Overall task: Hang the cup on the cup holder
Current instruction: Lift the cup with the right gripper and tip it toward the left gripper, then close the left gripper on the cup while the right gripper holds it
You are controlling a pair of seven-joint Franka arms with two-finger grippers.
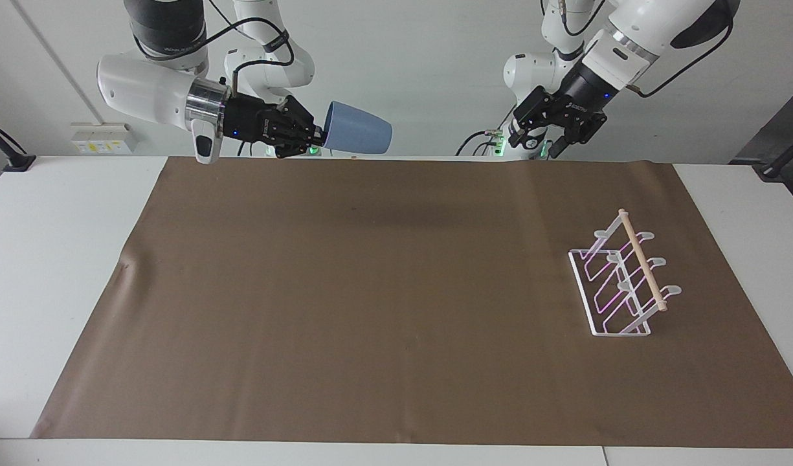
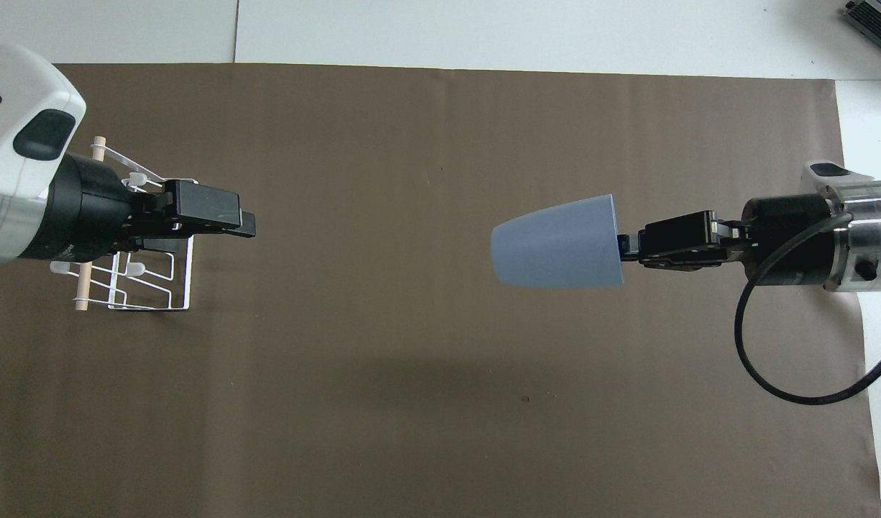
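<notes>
The light blue cup hangs on its side high over the brown mat, its base pointing toward the left arm's end. My right gripper is shut on the cup's rim, with one finger inside the mouth. The white wire cup holder with its wooden dowel stands on the mat near the left arm's end. My left gripper is open and holds nothing. It is raised, and in the overhead view it covers part of the cup holder.
A brown mat covers most of the white table. Both arms' bases stand along the table's robot edge.
</notes>
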